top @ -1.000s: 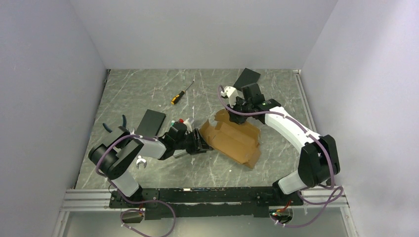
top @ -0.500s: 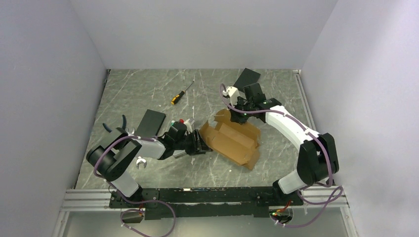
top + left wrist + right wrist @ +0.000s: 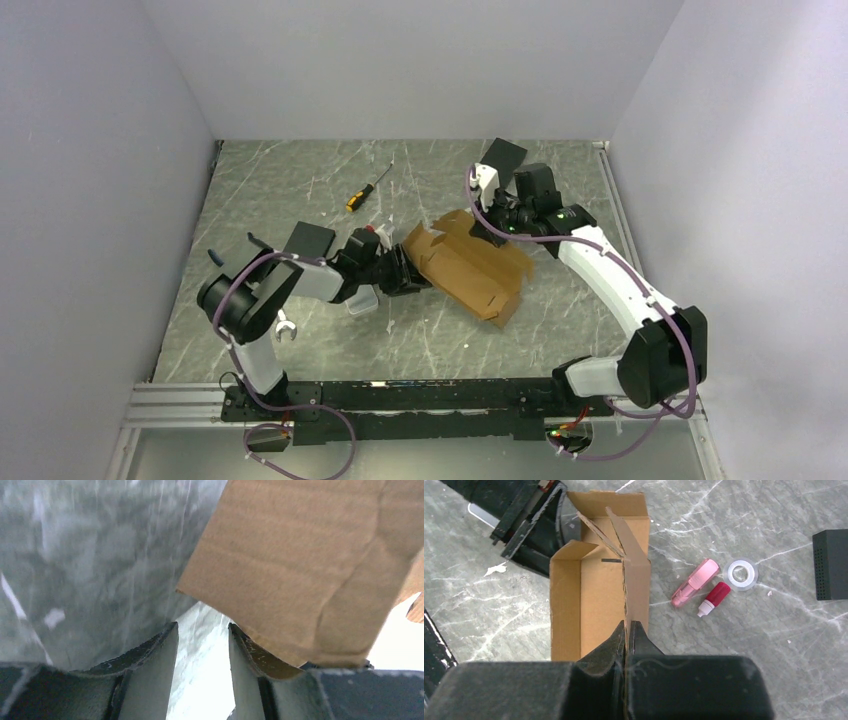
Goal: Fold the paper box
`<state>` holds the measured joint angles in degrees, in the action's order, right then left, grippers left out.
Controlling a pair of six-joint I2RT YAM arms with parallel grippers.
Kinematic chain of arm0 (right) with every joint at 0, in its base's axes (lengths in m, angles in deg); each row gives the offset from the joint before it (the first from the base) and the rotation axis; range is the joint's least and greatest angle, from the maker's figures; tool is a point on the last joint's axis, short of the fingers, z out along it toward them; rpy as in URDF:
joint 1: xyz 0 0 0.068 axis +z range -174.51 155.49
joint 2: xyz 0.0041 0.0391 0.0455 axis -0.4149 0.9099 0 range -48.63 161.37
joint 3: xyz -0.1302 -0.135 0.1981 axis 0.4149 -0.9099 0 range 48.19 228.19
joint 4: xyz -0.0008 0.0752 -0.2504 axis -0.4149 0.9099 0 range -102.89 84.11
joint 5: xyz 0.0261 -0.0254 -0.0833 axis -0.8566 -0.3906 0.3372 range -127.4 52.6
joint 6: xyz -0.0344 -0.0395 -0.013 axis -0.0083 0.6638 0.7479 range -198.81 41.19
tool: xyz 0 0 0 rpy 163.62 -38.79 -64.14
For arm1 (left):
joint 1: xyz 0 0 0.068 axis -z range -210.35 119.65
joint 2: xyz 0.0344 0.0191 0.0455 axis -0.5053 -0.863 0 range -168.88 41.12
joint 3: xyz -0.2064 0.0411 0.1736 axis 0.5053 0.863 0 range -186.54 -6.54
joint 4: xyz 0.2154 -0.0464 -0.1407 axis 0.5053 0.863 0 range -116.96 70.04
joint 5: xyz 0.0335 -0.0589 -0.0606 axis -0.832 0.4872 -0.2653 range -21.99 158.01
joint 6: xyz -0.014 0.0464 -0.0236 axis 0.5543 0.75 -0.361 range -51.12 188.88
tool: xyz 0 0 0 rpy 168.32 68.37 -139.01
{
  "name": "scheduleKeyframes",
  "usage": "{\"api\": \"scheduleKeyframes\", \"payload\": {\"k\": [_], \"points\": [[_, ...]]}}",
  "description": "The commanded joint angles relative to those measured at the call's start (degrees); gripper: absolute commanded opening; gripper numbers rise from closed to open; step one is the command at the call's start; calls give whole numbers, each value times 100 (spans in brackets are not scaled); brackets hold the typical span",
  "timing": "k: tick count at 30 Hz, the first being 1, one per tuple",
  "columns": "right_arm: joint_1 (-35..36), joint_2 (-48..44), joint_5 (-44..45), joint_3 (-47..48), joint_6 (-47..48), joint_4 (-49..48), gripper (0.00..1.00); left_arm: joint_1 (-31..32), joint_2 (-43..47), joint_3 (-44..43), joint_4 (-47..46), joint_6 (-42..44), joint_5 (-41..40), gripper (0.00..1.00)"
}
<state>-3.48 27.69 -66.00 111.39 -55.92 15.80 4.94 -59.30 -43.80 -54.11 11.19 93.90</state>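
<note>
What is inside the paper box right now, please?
Only bare cardboard shows inside the paper box, with no loose item. The right gripper, shut on one side wall, hides the near end of the floor.

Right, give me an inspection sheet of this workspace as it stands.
Surface: grey marbled table with white streaks.
Job's things: paper box, tan cardboard, an open tray with flaps up, not closed.
Clutter: screwdriver; black slab by the left arm; second black slab behind the right arm; pink tube, red bottle and tape roll beside the box.
Grippers: left gripper open, a box flap lying over one finger; right gripper shut on the box's side wall.
Cables: purple cables looped along both arms.
Surroundings: plain pale walls on three sides; metal rail at the near edge.
</note>
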Motion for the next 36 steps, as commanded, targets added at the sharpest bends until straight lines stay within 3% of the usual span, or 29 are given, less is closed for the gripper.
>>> {"api": "scheduleKeyframes", "payload": {"k": [1, 9, 16, 21, 25, 27, 28, 29, 32, 36], "points": [[14, -267, 67, -26, 158, -303, 0, -138, -392, -490, -40, 175, 230, 47], [13, -373, -83, -170, 76, -432, 0, -335, -870, -943, 15, 93, 338, 46], [14, -243, 1463, -345, 181, -839, 0, -356, -319, -509, 17, 280, 598, 48], [14, -254, 1396, -369, 263, -832, 0, -364, 717, -121, 772, 963, 562, 56], [32, -229, 1302, -370, 302, -800, 0, -426, 1709, -142, 1817, 1697, 75, 66], [30, -231, 1239, -366, 313, -779, 0, -510, 2144, -188, 2249, 1987, -334, 80], [35, -233, 1204, -369, 320, -777, 0, -551, 2330, -220, 2345, 2096, -534, 94], [40, -238, 1173, -370, 320, -770, 0, -601, 2510, -264, 2430, 2190, -713, 99], [56, -241, 1100, -365, 335, -738, 0, -711, 2649, -379, 2456, 2455, -1123, 100], [67, -251, 1004, -354, 361, -701, 0, -797, 2153, -979, 2514, 3190, -592, 93]]}}
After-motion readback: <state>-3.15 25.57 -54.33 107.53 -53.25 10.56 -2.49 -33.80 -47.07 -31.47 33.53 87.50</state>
